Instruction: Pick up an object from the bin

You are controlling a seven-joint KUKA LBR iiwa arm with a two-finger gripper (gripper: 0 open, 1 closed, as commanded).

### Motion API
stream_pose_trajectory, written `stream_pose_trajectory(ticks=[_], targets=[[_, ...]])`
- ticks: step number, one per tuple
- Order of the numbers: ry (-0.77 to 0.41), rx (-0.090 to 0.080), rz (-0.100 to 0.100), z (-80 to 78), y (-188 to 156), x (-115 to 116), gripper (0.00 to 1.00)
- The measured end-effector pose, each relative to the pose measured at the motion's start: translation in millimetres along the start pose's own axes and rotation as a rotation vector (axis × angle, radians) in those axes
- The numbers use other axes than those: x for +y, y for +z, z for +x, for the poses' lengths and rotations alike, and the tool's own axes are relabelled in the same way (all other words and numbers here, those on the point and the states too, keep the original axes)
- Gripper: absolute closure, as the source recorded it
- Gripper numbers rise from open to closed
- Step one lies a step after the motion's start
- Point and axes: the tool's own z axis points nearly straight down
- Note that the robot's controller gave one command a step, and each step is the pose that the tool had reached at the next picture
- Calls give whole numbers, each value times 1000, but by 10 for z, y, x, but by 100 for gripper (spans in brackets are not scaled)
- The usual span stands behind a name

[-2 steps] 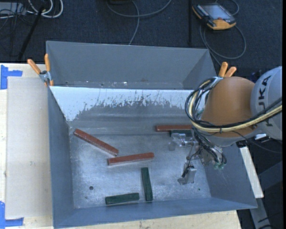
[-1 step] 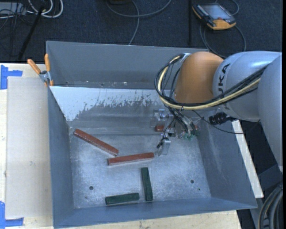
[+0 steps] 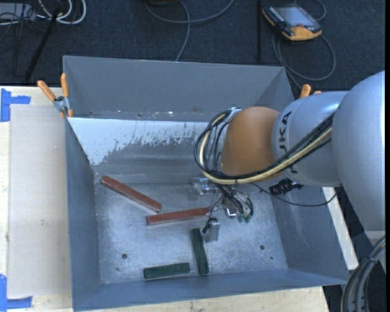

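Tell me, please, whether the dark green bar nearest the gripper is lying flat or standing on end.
Lying flat: the dark green bar rests lengthwise on the bin floor, its upper end beside the gripper.

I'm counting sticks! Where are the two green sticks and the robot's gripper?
Front green stick (image 3: 166, 272), camera view, on its middle.
Other green stick (image 3: 199, 253), camera view, on its middle.
Gripper (image 3: 211, 230), camera view, on its tip, just above the other green stick's far end.

1. Thick, rounded, pale grey arm (image 3: 354, 142) with a smooth shell.
2. Dark lettering (image 3: 285, 134) printed on one link.
3. Glossy orange-brown domed cover (image 3: 247, 142) at the wrist.
4. Black, white and yellow cables (image 3: 207, 149) loop around it.
5. Small grey metal claw (image 3: 212, 229).
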Motion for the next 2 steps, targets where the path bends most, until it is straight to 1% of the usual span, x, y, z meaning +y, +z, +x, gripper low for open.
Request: stream_pose_trajectory(ticks=[1, 2], targets=[[-2, -5, 2, -19, -21, -6, 100], [-16, -16, 2, -107, -1472, -34, 100]])
